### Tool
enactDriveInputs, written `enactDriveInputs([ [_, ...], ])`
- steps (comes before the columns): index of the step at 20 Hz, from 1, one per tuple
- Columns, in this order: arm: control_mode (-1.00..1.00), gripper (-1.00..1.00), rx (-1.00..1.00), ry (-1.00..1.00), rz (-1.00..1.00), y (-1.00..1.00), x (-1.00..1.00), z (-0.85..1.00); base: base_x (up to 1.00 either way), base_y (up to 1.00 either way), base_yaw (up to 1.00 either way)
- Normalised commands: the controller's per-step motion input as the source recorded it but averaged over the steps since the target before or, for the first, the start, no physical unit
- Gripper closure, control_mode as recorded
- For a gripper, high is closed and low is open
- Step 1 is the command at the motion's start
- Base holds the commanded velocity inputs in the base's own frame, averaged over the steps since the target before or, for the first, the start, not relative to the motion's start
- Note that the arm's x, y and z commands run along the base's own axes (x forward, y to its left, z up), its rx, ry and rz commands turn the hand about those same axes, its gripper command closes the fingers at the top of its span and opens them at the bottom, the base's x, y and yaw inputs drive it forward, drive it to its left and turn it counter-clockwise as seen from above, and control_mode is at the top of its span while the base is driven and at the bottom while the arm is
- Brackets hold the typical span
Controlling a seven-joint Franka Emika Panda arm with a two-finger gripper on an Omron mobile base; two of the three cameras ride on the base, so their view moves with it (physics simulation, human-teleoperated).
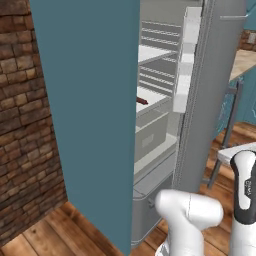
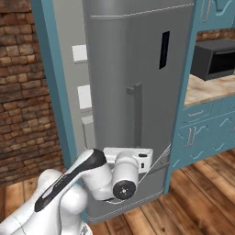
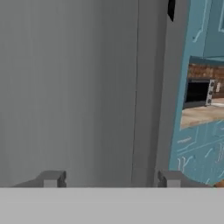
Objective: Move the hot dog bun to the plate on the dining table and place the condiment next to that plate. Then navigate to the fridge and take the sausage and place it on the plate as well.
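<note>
Parked right up against the fridge (image 1: 210, 95), its steel door swung open and standing edge-on in the left base view, white bins lining its inner face. Hemmed in on the left by a tall teal panel (image 1: 90, 110) and, beyond it, a brick wall (image 1: 22, 125); only a narrow slot left between that panel's edge and the door for reaching the shelves. Inside: white wire shelves above, pale drawers (image 1: 150, 135) below, a solid white shelf between. Sausage (image 1: 142, 101) lying on that white shelf, just past the teal panel's edge — a short, thin, dark red-brown stick, partly cut off by the panel, untouched. Seen from the right base view, grey door front with a vertical handle (image 2: 135, 114) directly ahead of the arm's wrist; teal cabinets (image 2: 206, 128), a light stone desk (image 2: 211, 88) and a dark microwave (image 2: 215, 58) off to the right, open wooden floor (image 2: 193, 206) below them. In the hand view, fingers (image 3: 111, 179) standing wide apart, nothing between them, pointed at the flat grey door close ahead, with the door's vertical handle running down just right of centre.
</note>
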Motion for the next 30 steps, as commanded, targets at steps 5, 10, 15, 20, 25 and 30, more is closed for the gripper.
enactDriveInputs([
  [5,-1.00,-1.00,0.00,-0.25,0.03,0.00,-0.81,0.86,0.00,0.00,0.00],
  [10,-1.00,-1.00,0.00,-0.08,0.05,0.00,-0.41,1.00,0.00,0.00,0.00],
  [15,-1.00,-1.00,0.00,0.00,0.00,0.00,-0.30,1.00,0.00,0.00,0.00],
  [20,-1.00,-1.00,0.00,-0.02,0.01,0.01,-0.24,1.00,0.00,0.00,0.00],
  [25,-1.00,-1.00,-0.04,-0.03,0.00,0.18,-0.23,0.96,0.00,0.00,0.00],
  [30,-1.00,-1.00,-0.05,0.19,-0.01,0.36,-0.01,0.54,0.00,0.00,0.00],
])
